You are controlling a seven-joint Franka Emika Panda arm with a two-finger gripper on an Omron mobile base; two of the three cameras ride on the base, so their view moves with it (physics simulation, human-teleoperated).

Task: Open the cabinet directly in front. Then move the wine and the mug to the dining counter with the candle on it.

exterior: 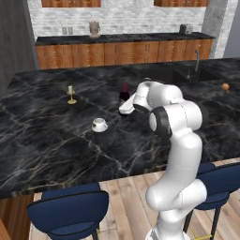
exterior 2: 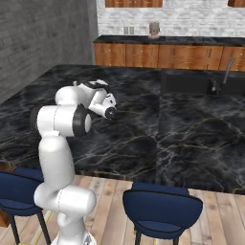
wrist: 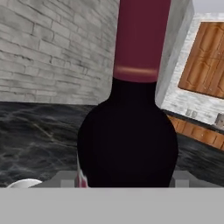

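Though arm hides most of wine [exterior: 124, 95], hand grip can't be told.

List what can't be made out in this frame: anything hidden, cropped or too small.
- Gripper jaws: left base view, hidden behind the arm's wrist; whether they clamp the wine bottle is unclear.
- Wine bottle: hand view, base and most of the label cut off at the bottom.
- Mug: left base view, markings too small.
- Candle: left base view, too small for detail.
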